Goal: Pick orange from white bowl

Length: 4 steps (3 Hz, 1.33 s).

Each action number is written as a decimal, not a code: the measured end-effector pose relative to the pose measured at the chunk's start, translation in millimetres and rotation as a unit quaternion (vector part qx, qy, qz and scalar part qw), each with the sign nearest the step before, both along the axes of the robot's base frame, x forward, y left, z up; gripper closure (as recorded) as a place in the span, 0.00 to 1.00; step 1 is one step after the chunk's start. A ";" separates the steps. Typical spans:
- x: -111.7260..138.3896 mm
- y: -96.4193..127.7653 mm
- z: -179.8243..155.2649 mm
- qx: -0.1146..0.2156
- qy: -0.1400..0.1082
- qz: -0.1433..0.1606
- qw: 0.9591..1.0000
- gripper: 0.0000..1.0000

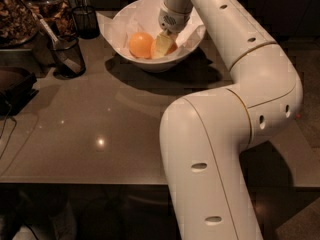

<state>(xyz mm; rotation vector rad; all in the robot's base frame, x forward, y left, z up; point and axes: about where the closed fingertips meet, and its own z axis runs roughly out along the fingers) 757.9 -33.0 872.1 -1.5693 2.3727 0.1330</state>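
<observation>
The white bowl (125,21), lined with crumpled white paper, stands at the back of the table. A bright, pale orange (140,44) lies in it on the left. Right of it my gripper (166,45) reaches down into the bowl from above. Only a sliver of the deeper-coloured orange (173,48) shows at the gripper's right side; a pale yellow block hides the rest. The gripper is at this orange, touching or very close to it.
A black mesh cup (66,56) with a utensil stands left of the bowl, and another (84,21) behind it. Containers of dark food (17,14) are at the back left. A dark object (15,89) lies at the left edge. My arm's elbow (260,99) overhangs the table's right side.
</observation>
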 end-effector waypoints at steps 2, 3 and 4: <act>-0.5 4.2 35.5 0.013 -0.048 -0.003 0.999 1.00; -15.7 4.0 69.4 0.014 -0.075 -0.002 0.997 1.00; -31.2 4.7 95.5 0.038 -0.112 0.020 0.993 1.00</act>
